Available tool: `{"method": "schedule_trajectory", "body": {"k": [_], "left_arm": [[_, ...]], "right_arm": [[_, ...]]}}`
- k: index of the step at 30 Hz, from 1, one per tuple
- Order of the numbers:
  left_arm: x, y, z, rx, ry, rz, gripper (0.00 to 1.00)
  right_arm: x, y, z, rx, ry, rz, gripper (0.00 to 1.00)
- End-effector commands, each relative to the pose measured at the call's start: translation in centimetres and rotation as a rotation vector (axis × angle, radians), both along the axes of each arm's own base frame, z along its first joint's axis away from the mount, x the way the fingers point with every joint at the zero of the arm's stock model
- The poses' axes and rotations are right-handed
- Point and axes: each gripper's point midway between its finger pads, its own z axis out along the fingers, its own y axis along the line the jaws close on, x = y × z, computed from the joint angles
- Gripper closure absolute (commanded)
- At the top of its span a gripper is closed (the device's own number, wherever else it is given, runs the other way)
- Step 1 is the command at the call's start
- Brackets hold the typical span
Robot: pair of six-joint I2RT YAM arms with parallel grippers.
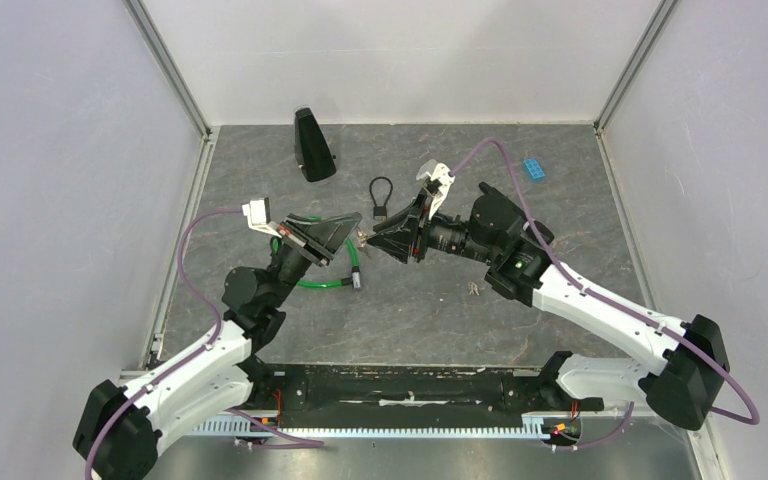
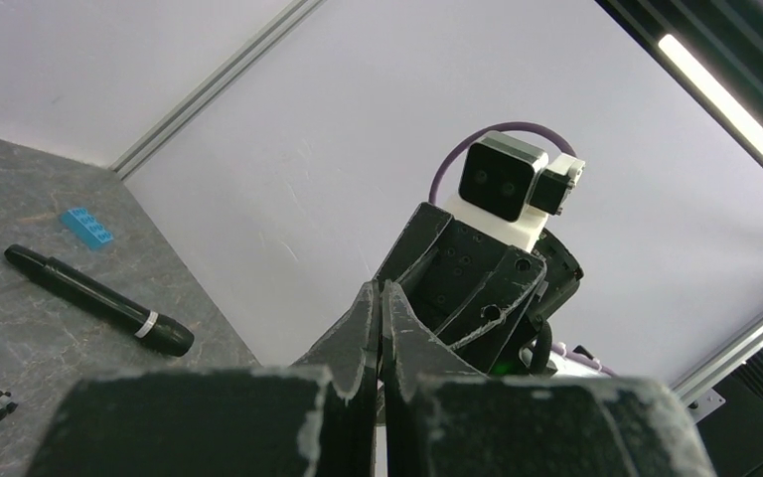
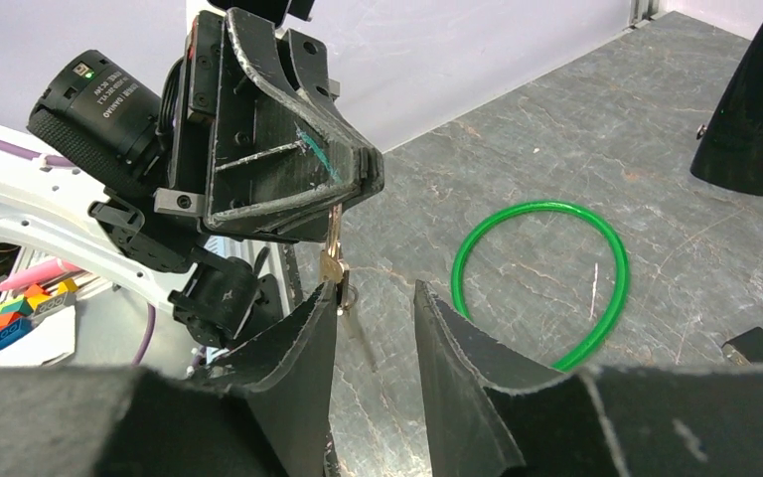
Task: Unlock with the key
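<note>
**A:** Near edge first. Where are the arms?

**B:** Both reach in from their bases and meet tip to tip above the middle of the grey stone-patterned table (image 1: 600, 200). The left gripper (image 3: 363, 189) is pinched tight on the small brass-coloured metal key (image 3: 333, 256). The key hangs straight down from its tips, clear of the table.

**A:** Right gripper?

**B:** The right gripper (image 3: 376, 318) is narrow but not closed. There is a gap between its fingers (image 3: 303, 343) and nothing is clamped. The key's lower end sits at the tip of one finger. Touching or just beside: cannot tell.

**A:** Below them?

**B:** A thin green cable loop (image 3: 541, 207) lies flat on the table, partly under the left gripper.

**A:** The lock?

**B:** A small black padlock with a thin loop shackle (image 1: 381, 213) lies on the table just beyond the two grippers, apart from both and from the key.

**A:** Farther back?

**B:** A black cone-shaped object (image 1: 312, 147) stands upright, far left of the padlock. A small blue toy brick (image 1: 533, 168) lies towards the far right corner. The left wrist view also shows a black marker pen with a white band (image 2: 94, 298) lying near the brick.
</note>
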Motion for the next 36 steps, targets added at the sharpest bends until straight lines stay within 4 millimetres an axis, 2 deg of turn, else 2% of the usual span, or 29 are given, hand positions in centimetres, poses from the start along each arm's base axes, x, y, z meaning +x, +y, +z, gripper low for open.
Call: {"method": "schedule_trajectory", "body": {"k": [1,19,36], "left_arm": [[-1.4,0.5,4.3,-0.082,-0.111,-0.020,0.98],[-1.7,-0.2,4.1,-0.081,-0.113,-0.048,0.98],[-2.0,-0.6,4.1,-0.078,-0.112,-0.057,0.98]], "right_arm": [[-0.9,-0.1,1.8,0.043,-0.059,0.041,0.63],[-1.9,0.4,2.9,0.220,0.007,0.086,0.72],[-2.4,0.3,3.1,0.291,0.017,0.108,0.78]]}}
